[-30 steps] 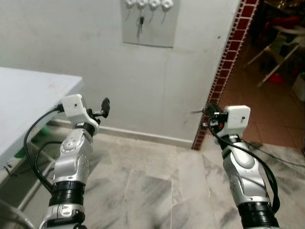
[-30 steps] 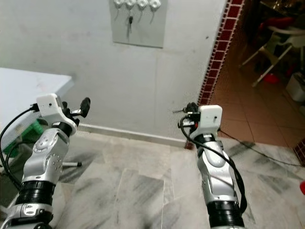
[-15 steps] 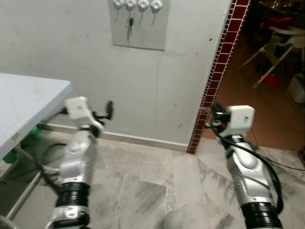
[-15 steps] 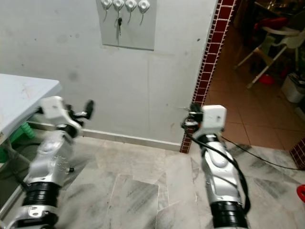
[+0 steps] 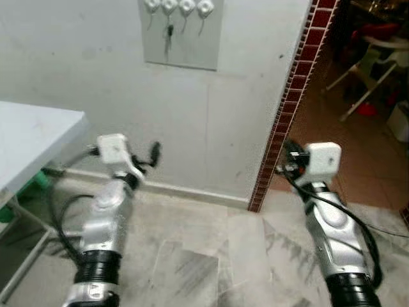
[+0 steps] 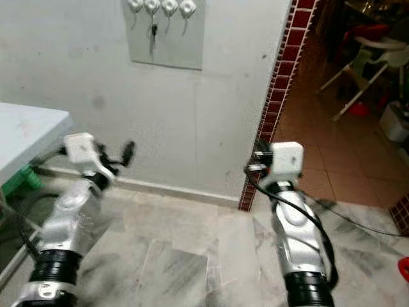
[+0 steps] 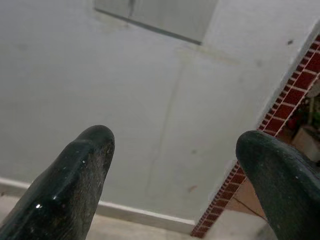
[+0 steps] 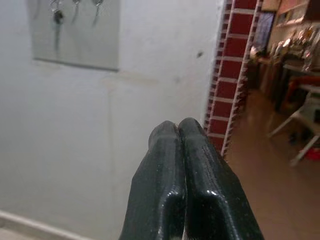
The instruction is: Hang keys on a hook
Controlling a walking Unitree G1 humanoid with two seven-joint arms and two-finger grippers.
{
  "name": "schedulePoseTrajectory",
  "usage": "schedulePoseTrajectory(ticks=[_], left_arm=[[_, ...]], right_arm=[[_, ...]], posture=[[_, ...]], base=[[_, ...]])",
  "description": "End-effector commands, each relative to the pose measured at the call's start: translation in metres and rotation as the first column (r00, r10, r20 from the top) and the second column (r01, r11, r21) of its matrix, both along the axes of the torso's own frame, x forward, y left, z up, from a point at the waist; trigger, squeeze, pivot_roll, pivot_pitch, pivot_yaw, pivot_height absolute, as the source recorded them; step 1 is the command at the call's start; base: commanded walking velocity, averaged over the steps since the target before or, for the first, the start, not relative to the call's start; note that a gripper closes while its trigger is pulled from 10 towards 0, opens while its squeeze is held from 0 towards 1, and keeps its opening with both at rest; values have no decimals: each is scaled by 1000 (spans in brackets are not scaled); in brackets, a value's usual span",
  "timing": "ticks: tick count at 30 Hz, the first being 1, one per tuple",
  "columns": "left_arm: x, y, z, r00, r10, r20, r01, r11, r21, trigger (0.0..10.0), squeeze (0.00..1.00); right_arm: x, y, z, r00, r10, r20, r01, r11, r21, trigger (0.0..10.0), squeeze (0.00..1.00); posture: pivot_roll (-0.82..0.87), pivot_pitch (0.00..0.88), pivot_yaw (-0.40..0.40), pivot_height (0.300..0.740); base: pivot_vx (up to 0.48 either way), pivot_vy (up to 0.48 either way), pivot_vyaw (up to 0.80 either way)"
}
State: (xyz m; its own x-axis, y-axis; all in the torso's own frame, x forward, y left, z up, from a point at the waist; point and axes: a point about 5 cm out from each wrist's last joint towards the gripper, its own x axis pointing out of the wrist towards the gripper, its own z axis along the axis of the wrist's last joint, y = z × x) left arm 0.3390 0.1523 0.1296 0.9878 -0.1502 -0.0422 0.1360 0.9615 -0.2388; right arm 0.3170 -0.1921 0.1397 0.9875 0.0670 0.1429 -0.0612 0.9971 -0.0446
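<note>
Up on the wall plate (image 5: 181, 33) keys (image 5: 169, 33) are hanging; left end effector (image 7: 175, 165) is gaping wide, right end effector (image 8: 179, 131) is pinching closed on nothing.

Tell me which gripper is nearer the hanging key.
Left. The left gripper is low, almost straight beneath the key; the right gripper is a bit higher but well off to the right, by the brick edge.

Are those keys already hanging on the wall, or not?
Hanging. The keys dangle from the second of four white hooks on the grey wall plate; neither gripper touches them.
</note>
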Motion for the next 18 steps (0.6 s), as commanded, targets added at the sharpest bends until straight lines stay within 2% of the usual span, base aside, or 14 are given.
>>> schedulePoseTrajectory(ticks=[1,18], left_arm=[[1,11,4,1000,27,10,-28,999,18,10000,0],[-1,11,2,999,38,-6,-38,999,21,10000,0]], right_arm=[[2,11,5,999,33,22,-33,999,-1,10000,0],[2,13,4,999,41,18,-41,999,-13,10000,0]], posture=[[27,0,-23,740],[29,0,-26,740]], base=[[322,0,0],[339,0,0]])
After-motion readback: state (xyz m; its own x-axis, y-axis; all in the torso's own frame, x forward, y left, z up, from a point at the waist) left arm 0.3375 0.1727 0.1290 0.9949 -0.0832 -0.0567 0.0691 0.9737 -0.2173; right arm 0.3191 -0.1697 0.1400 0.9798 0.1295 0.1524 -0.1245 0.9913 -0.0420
